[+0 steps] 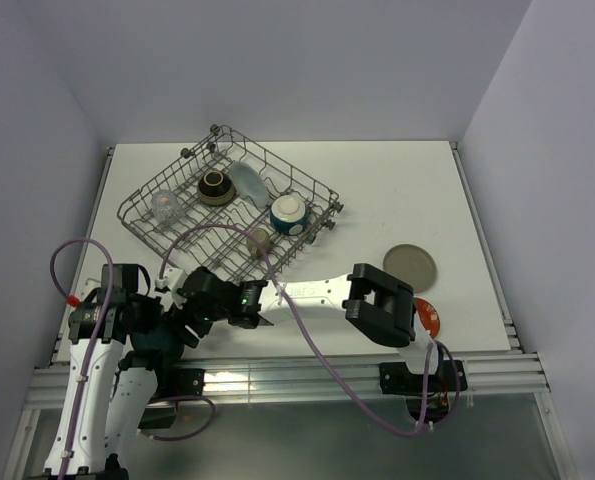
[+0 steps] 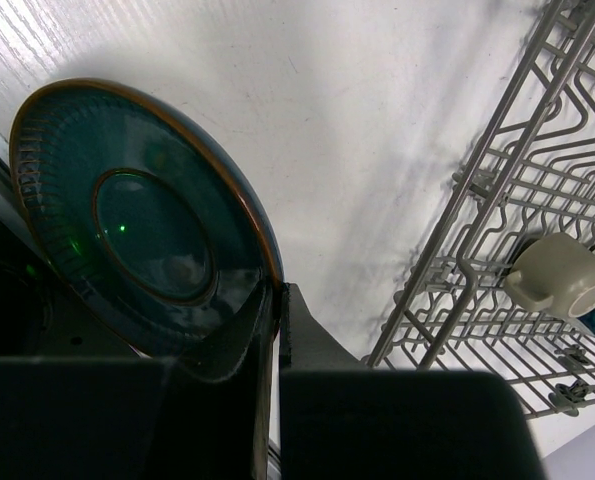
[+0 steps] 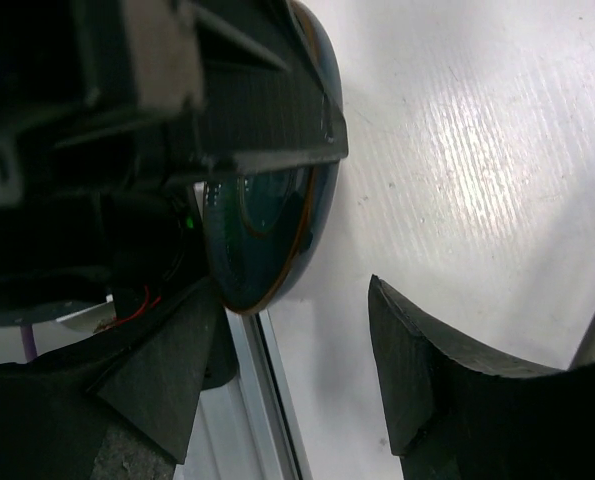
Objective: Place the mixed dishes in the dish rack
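While the left gripper (image 2: 275,300) is clamped on the rim of the dark teal dish (image 2: 147,220), holding it up on edge at the near side of the white table (image 1: 397,190), just in front of the dish rack (image 1: 192,235), the right gripper (image 3: 292,300) hangs close beside the dish, jaws apart and holding nothing. A grey mug (image 1: 259,239) lies in the rack.

Pale-walled enclosure around a white tabletop, seen from above.
Tabletop (image 1: 407,200): matt white and faintly scuffed, its fine ribbed grain catching a bright sheen in the right wrist view. Back wall (image 1: 297,60), left wall (image 1: 27,150) and right wall (image 1: 567,150): plain, pale, lavender-tinted. Silver metal rail (image 1: 307,375) along the near edge, with slimmer strips down both side edges. Light even, shadows soft.
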You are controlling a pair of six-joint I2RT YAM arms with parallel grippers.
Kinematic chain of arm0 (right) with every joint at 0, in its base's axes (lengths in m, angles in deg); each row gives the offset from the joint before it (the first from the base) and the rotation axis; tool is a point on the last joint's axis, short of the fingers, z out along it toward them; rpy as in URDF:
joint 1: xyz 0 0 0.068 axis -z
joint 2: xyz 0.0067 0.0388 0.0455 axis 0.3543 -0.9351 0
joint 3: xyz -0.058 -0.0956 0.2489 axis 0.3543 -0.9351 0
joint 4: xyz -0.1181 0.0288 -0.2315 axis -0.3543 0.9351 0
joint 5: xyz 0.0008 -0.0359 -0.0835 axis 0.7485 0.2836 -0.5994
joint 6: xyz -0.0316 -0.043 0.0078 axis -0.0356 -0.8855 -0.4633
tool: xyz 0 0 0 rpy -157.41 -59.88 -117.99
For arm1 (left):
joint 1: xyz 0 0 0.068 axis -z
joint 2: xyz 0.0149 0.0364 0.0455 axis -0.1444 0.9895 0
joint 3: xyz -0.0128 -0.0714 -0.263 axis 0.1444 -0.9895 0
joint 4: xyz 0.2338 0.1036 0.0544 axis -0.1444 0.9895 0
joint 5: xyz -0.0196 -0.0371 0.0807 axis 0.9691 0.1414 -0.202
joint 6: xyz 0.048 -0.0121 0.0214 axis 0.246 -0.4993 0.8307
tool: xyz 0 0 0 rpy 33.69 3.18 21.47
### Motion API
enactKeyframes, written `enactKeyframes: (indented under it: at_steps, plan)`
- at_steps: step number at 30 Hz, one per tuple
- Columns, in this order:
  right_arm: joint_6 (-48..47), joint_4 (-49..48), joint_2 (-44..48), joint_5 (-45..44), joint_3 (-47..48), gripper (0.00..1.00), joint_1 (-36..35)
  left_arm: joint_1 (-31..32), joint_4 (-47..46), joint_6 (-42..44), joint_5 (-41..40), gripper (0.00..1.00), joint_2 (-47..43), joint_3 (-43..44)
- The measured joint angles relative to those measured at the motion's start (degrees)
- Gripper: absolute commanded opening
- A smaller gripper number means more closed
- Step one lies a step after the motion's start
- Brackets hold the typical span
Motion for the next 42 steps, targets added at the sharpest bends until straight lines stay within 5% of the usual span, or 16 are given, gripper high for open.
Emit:
enactKeyframes:
  at_steps: [10,16,19,25,29,33,42]
  plan:
    - [0.1,-2.3,-4.0,1.2,2.0,0.63,0.0,0.0,0.4,0.0,0.4,0.00,-0.8,0.0]
    - [2.1,-8.6,-4.8,1.7,-0.5,0.30,0.0,0.0,0.6,0.0,0.9,0.00,-0.9,0.2]
    - [4.3,-11.8,-4.8,0.1,-2.7,0.00,0.3,0.0,1.6,0.0,1.7,0.00,-1.3,0.5]
    - [9.2,-17.9,-4.7,0.6,-5.8,0.00,0.8,0.0,2.1,0.0,2.1,0.02,-2.3,0.9]
    - [9.9,-19.8,-3.8,-0.3,-7.8,0.00,0.7,0.0,2.1,0.7,3.0,0.36,-2.9,1.1]
    - [9.9,-19.4,-2.5,-0.8,-9.2,0.00,0.5,0.0,1.9,2.1,3.0,0.59,-3.1,5.1]
    - [11.3,-16.7,-1.2,-2.6,-9.5,0.00,0.1,0.0,4.0,3.2,-5.2,0.62,-2.2,26.7]
